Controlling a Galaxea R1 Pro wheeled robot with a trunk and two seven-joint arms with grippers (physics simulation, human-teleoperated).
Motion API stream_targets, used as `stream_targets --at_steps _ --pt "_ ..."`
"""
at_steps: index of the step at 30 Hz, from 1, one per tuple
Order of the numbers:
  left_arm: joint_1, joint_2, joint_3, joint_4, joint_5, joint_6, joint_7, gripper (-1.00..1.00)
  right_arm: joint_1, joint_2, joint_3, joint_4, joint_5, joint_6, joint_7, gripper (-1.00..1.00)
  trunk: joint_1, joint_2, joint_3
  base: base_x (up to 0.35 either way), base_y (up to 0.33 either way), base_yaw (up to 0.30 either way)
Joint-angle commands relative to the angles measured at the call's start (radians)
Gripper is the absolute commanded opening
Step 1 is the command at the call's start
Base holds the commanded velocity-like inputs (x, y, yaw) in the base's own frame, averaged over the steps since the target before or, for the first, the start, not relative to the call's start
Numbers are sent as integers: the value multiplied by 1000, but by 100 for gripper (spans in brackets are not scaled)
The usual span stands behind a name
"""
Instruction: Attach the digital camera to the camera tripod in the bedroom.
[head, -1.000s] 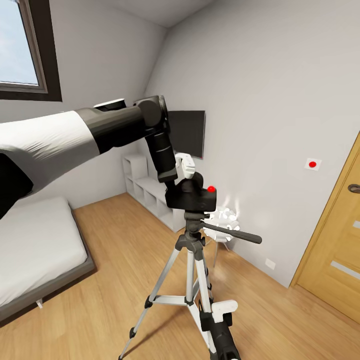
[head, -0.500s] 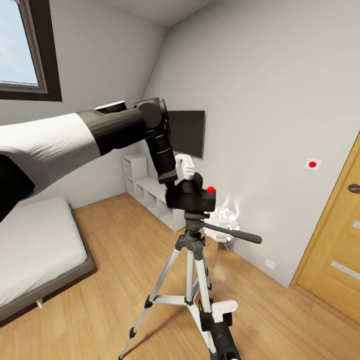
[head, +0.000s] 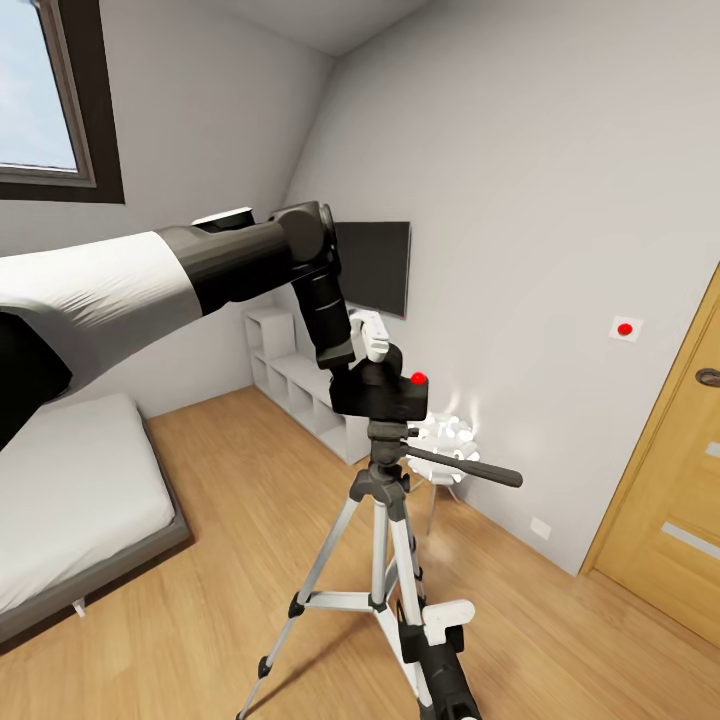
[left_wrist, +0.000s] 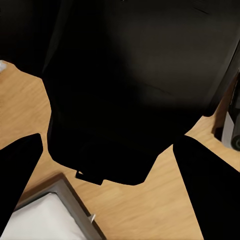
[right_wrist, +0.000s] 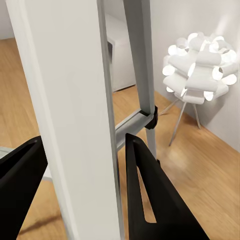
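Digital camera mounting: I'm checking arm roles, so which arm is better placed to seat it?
Left. The left gripper already holds the digital camera right over the camera tripod head, while the right gripper is down around a tripod leg.

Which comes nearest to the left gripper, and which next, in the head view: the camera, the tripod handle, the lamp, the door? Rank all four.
1. Camera: held at the left gripper, on top of the tripod head.
2. Tripod handle: just below the camera, sticking out towards the door side.
3. Lamp: behind the tripod, by the wall.
4. Door: at the room's far right edge.
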Motion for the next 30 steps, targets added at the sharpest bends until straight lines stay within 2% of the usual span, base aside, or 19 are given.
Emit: stream_targets --at_steps 1,10,30 --pt "20 -1 -1 0 5 10 -1 -100 1 1 3 82 30 -23 5 -100 1 -1 -2 0 0 0" --pt "24 -13 -1 1 5 10 -1 -100 1 1 2 81 30 -23 5 -100 1 -1 -2 0 0 0" --pt "24 -5 4 -2 5 9 -1 -100 1 1 1 82 30 -23 5 -100 1 -1 -2 0 0 0"
